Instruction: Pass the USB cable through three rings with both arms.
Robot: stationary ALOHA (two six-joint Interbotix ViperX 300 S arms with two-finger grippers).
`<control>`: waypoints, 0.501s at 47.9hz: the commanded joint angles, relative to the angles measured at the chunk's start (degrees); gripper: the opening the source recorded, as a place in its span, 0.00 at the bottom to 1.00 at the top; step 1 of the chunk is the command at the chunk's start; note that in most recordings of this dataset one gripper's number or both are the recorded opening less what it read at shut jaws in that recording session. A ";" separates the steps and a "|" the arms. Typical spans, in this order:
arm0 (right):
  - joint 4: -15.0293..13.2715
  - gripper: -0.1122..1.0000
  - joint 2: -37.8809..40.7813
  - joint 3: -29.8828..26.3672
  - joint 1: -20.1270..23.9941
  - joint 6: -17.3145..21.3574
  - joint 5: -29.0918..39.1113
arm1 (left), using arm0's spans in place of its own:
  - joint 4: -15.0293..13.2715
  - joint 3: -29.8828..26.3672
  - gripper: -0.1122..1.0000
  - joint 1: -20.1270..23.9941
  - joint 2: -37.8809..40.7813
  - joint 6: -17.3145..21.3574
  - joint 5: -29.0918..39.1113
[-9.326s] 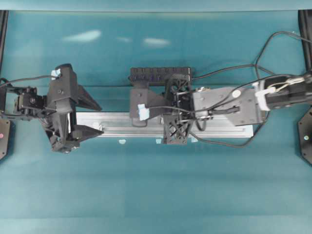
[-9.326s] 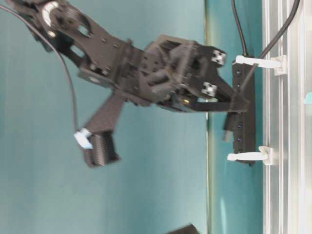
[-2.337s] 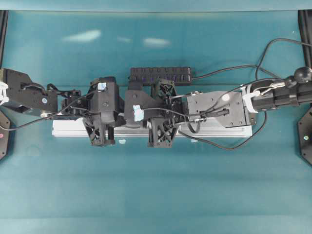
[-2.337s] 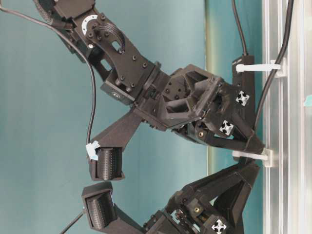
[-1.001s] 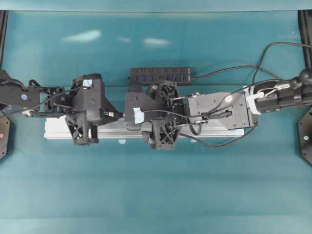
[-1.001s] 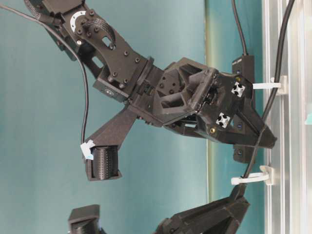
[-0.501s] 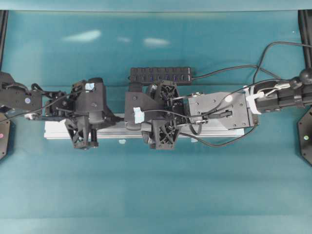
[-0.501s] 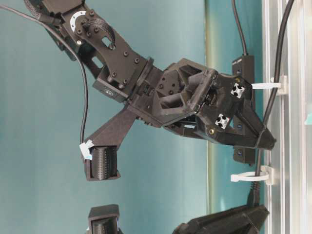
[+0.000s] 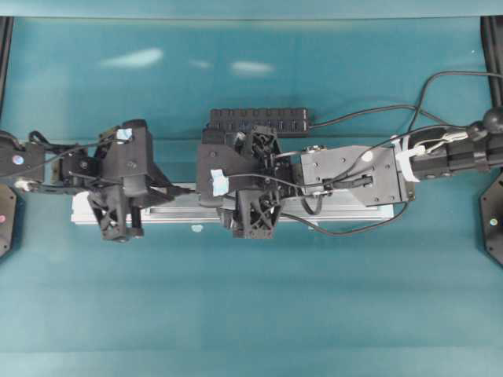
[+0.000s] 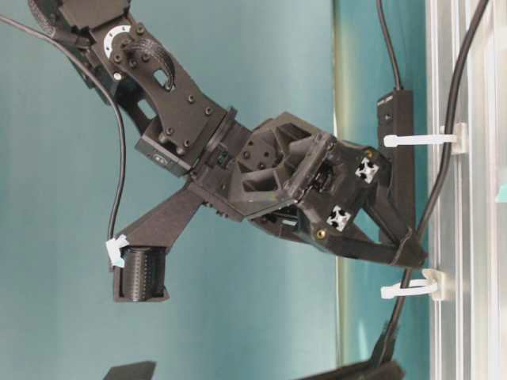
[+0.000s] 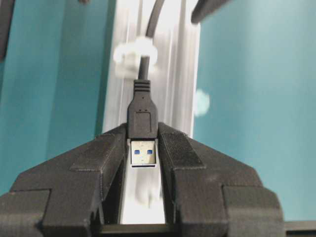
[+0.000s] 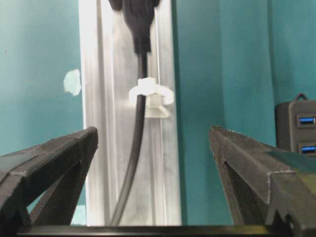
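USB cable (image 11: 142,116): pinched in left gripper (image 11: 143,148), threaded through two rings seemingly; third unseen. Right gripper (image 12: 153,148): spread, empty.

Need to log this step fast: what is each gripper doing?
Left gripper: closed on the USB cable at its plug.
Right gripper: open, holding nothing.

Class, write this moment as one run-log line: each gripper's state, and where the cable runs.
left gripper: shut on USB plug | right gripper: open, holds nothing | USB cable: through a ring on rail
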 commanded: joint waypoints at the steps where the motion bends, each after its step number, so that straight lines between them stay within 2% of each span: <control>1: -0.18 0.83 -1.67 -1.67 0.00 -0.26 -0.97 | 0.09 -0.70 0.28 -0.44 -2.90 0.09 1.23; 24: -0.18 0.83 -1.32 -3.16 -0.26 -0.26 -1.32 | 0.09 -0.35 0.28 -0.44 -8.35 -0.09 1.76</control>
